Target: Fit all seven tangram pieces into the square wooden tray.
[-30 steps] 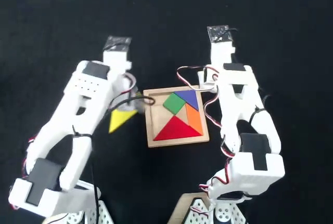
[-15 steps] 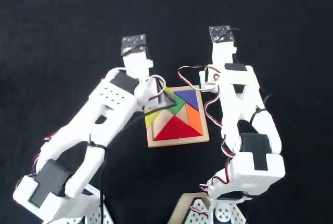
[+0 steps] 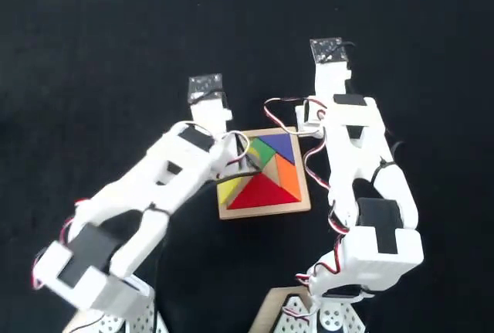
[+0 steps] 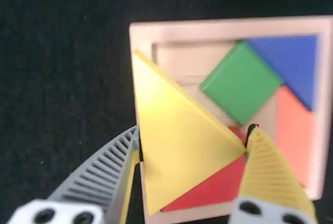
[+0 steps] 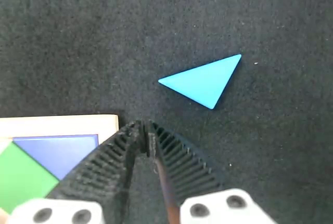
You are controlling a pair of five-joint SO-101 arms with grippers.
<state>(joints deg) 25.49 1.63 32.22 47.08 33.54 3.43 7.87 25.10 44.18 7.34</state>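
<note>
Black cloth table (image 3: 93,55). The left gripper (image 4: 194,133) clasps a large yellow triangle (image 3: 228,188) over the left side of the square wooden tray (image 3: 262,211), one corner overlapping its rim. Seated inside are a green square (image 3: 259,154), a blue piece (image 3: 279,146), an orange parallelogram (image 3: 289,174) and a red triangle (image 3: 262,191). The right gripper (image 5: 145,130), fingers pressed together on nothing, hovers off the tray's corner. A light-blue triangle (image 5: 204,81) lies apart on open cloth.
</note>
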